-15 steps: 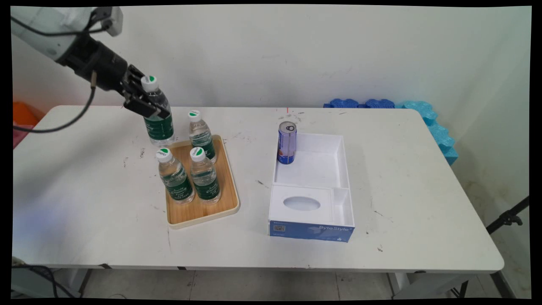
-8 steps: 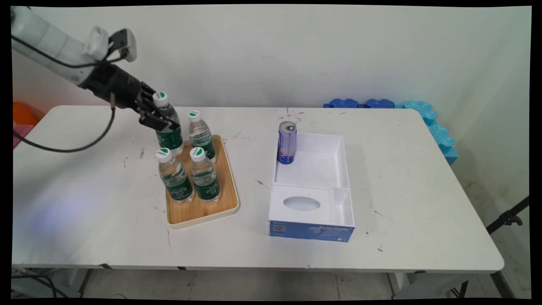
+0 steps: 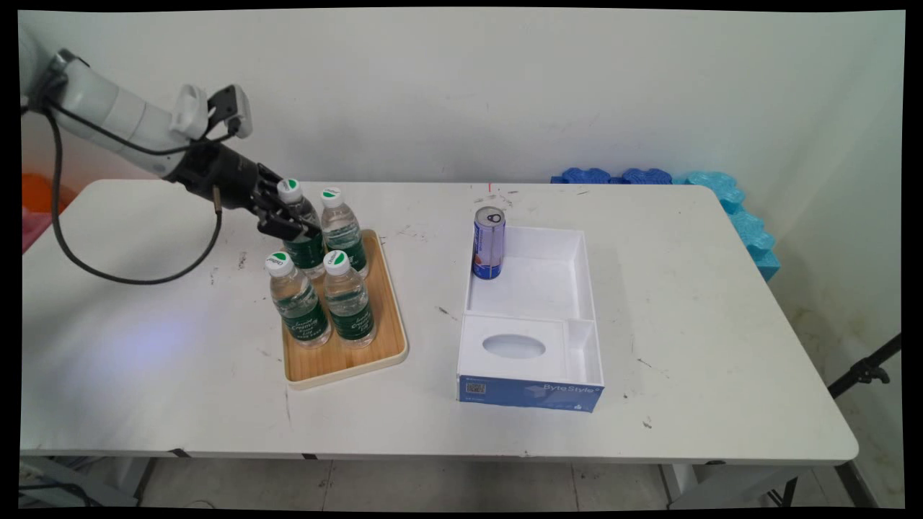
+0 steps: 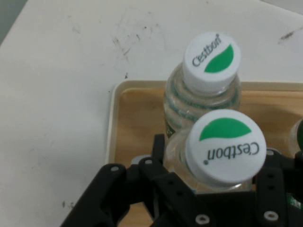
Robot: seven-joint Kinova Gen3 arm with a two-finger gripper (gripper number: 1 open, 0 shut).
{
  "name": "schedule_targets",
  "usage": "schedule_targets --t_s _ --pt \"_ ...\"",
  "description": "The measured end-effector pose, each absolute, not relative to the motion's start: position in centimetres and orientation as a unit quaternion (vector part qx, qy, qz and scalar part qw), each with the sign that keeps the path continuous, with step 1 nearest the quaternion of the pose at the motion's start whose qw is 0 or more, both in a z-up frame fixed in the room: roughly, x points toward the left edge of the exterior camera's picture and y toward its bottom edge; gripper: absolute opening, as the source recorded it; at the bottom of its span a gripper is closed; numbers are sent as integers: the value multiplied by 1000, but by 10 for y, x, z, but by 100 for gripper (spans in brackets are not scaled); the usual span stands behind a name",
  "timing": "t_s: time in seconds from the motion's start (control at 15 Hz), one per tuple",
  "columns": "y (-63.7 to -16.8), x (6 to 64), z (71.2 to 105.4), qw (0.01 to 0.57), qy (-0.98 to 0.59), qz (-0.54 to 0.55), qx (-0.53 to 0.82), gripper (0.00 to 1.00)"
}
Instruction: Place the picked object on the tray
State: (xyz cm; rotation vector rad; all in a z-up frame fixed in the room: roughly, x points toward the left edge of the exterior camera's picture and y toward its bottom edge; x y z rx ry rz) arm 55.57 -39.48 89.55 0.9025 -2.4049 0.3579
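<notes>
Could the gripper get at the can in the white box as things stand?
Probably not yet: the gripper is shut on a bottle over the tray. The can itself stands upright in the box's open-topped far corner, nothing above it.

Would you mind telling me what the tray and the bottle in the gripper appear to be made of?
The tray looks like light wood or bamboo with a matt finish: tan surface, pale raised rim. The bottle held by the gripper looks like clear, glossy plastic, see-through and ribbed, with a white plastic cap and a green label.
</notes>
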Motion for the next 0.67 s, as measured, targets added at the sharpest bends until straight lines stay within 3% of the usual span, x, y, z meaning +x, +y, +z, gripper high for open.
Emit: schedule_targets --t_s 0.4,0.47,0.67 --pt "-398 561 869 281 -890 131 334 0" --pt "-398 561 867 283 -890 131 334 100" --pt "-398 562 863 288 -888 132 333 100"
